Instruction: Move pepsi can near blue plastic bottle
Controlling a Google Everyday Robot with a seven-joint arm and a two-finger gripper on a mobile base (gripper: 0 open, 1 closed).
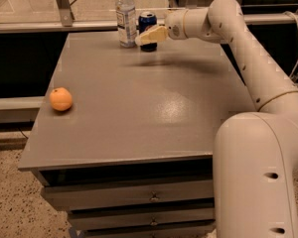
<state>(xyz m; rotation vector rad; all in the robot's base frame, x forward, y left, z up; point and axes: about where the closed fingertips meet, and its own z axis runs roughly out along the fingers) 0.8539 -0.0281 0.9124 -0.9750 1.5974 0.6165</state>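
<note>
The pepsi can (148, 22), dark blue with a silver top, stands upright at the far edge of the grey table (139, 108). It is just right of the blue plastic bottle (125, 15), a clear bottle with a white cap, with a small gap between them. My gripper (150, 35) reaches in from the right and is open at the can. One cream finger (154, 34) crosses the can's front; the other is hidden behind it. The can's base is at table level.
An orange (61, 98) lies near the table's left edge. My white arm (248, 58) spans the right side of the table. A metal rail and post (64, 6) run behind the far edge. Drawers (149, 197) sit below the front edge.
</note>
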